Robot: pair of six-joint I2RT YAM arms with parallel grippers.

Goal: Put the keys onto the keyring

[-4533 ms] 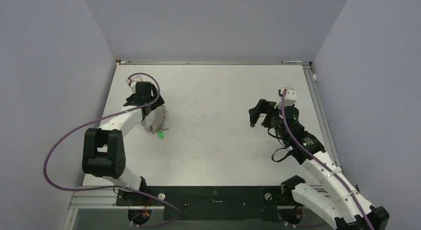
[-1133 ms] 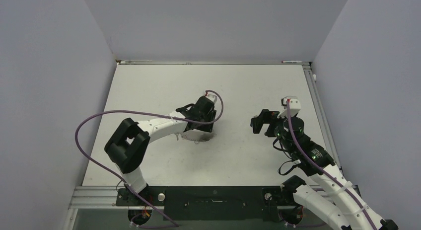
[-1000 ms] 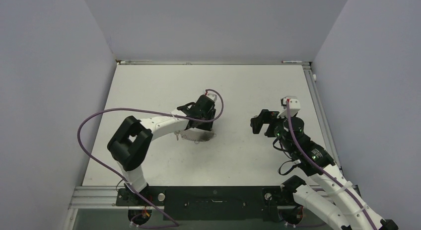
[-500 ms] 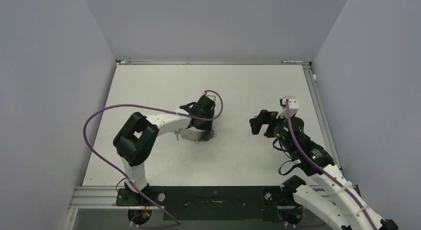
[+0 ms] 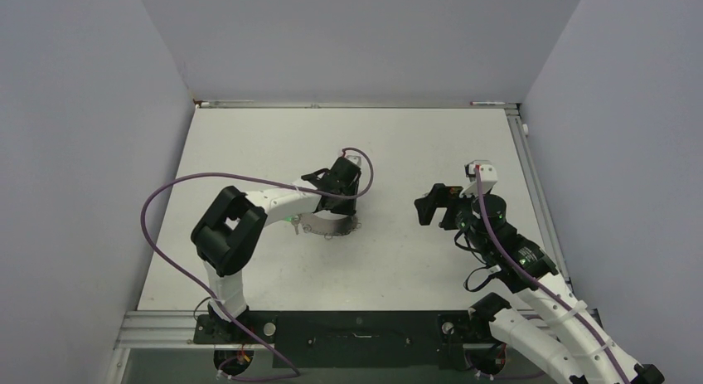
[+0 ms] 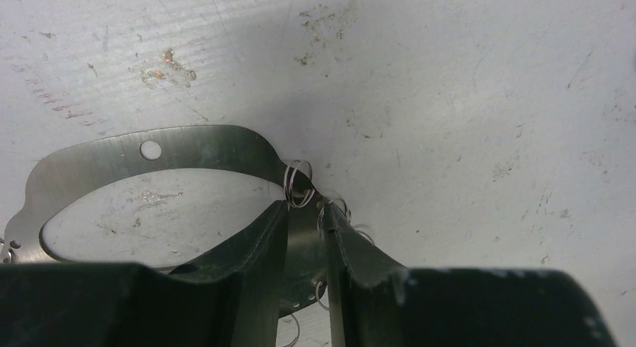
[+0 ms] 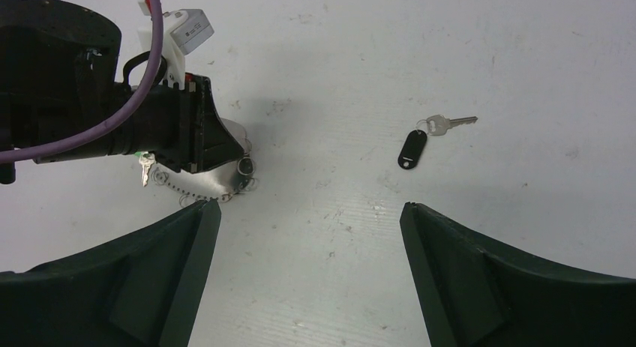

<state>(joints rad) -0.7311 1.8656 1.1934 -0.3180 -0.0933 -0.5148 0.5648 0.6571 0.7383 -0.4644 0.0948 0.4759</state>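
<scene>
The keyring (image 6: 187, 146) is a flat silver loop with holes and small wire rings, lying on the table just left of centre (image 5: 328, 226). My left gripper (image 6: 306, 204) is low over it, and its band fills the narrow gap between the two fingers. A green tag (image 7: 141, 159) and a small key sit at the ring's left side. One key (image 7: 448, 123), silver with a black oval tag (image 7: 412, 148), lies loose on the table ahead of my right gripper (image 7: 309, 205). That gripper is wide open, holds nothing, and hovers right of centre (image 5: 424, 208).
The left arm's wrist and purple cable (image 7: 90, 130) lie close beside the keyring. A bare stretch of scuffed white tabletop (image 5: 390, 226) separates the two grippers. Grey walls close off the table on the left, back and right.
Since the earliest frame my left arm has brought the keyring from the left side to the centre. Over the last second its fingers have narrowed onto the band. My right gripper has drawn back slightly.
</scene>
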